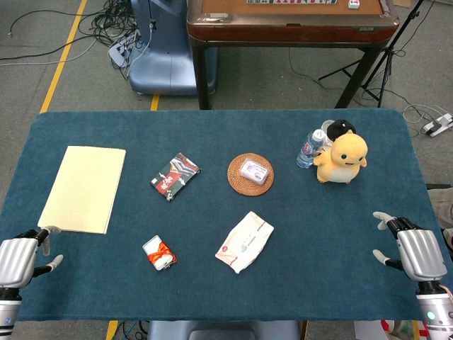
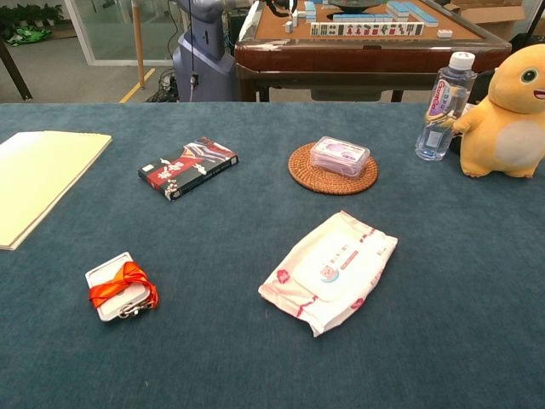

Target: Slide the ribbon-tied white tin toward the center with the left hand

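The white tin [image 1: 159, 253] tied with an orange ribbon lies near the front of the blue table, left of the middle; the chest view shows the same tin [image 2: 121, 285] at its lower left. My left hand [image 1: 21, 258] hovers at the front left corner, well to the left of the tin, holding nothing with its fingers apart. My right hand [image 1: 414, 249] is at the front right edge, also holding nothing with fingers spread. Neither hand shows in the chest view.
A wet-wipes pack [image 1: 245, 241] lies right of the tin. A yellow folder [image 1: 83, 188] is at the left, a dark box [image 1: 175, 175] behind the tin, a small case on a woven coaster [image 1: 250, 173], a bottle [image 1: 310, 148] and a plush toy [image 1: 341, 159] at the back right.
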